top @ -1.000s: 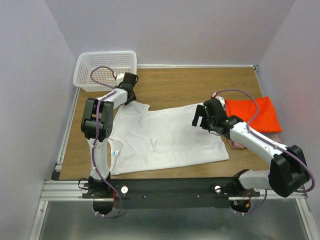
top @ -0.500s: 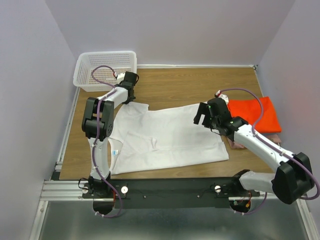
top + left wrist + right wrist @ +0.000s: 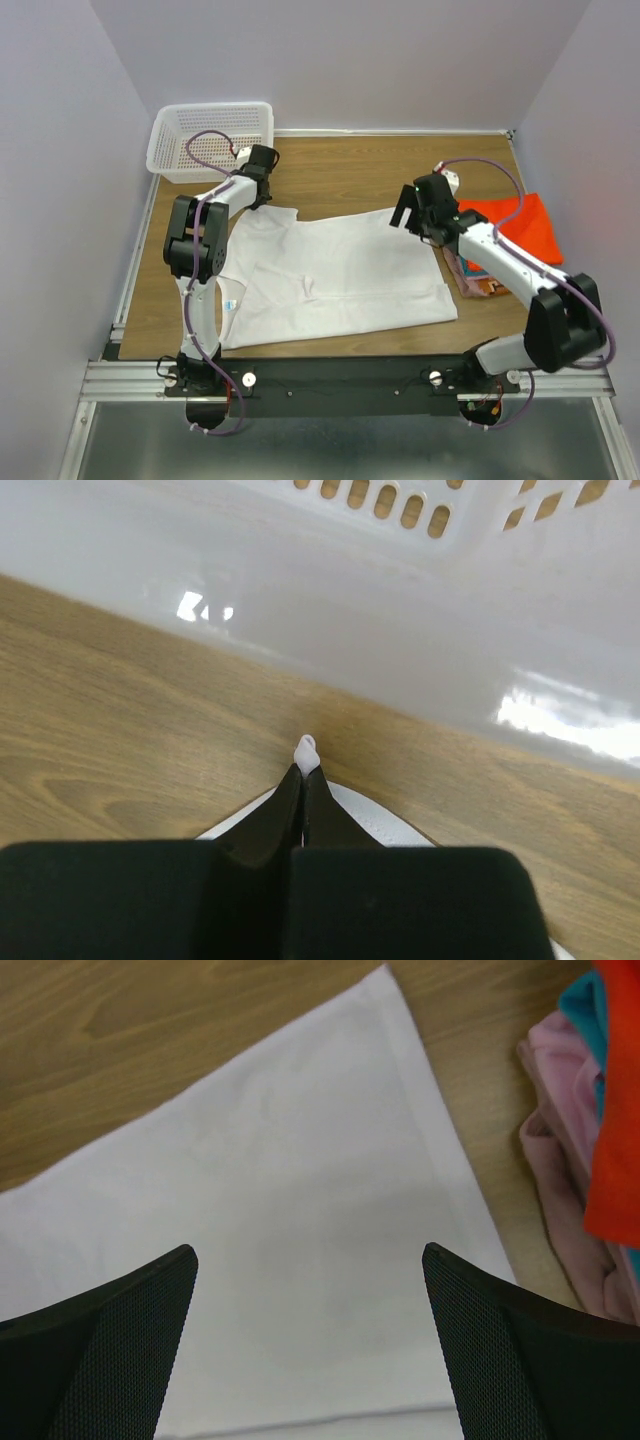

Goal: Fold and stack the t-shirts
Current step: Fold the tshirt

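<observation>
Grasp before folding; left end effector (image 3: 303, 772) pinches the white t-shirt (image 3: 340, 275) at its upper-left edge; right end effector (image 3: 308, 1260), open over the upper-right corner, likely must drop and clamp.

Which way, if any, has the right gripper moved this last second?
Yes. The right gripper has shifted toward the table's far edge: against the orange-red shirt, it now sits nearer that shirt's far end, open over the white t-shirt's corner.
</observation>
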Controlling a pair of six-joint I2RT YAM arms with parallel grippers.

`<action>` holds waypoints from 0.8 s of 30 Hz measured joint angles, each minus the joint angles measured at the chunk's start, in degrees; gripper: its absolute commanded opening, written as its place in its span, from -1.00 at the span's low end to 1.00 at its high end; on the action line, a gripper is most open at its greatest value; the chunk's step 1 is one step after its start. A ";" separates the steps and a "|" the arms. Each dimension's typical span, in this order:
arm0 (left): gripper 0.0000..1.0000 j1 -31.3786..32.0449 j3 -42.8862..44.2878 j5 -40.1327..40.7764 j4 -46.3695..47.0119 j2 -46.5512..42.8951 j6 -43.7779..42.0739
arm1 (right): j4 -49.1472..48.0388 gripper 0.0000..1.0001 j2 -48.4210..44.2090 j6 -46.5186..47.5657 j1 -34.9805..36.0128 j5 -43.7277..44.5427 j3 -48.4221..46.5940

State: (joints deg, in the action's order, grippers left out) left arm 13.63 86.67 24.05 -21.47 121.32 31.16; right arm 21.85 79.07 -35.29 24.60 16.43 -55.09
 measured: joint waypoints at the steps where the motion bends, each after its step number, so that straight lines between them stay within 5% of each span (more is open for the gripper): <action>1: -1.00 0.13 -0.44 0.00 0.09 -0.35 -0.22 | -0.20 1.00 3.10 0.26 -1.51 0.42 -2.36; 14: -1.00 0.28 -0.66 1.09 0.79 -1.84 -2.21 | -1.81 0.74 30.56 5.22 -8.85 2.84 -24.26; 24: -1.00 0.28 0.00 1.07 0.83 -1.84 -2.43 | -1.77 0.38 37.77 6.40 -10.88 3.23 -27.36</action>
State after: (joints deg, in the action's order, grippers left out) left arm 13.91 86.67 25.12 -20.64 119.48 28.73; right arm 20.08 116.84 -28.88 13.72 19.66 -82.46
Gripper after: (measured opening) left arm 0.009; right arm 0.726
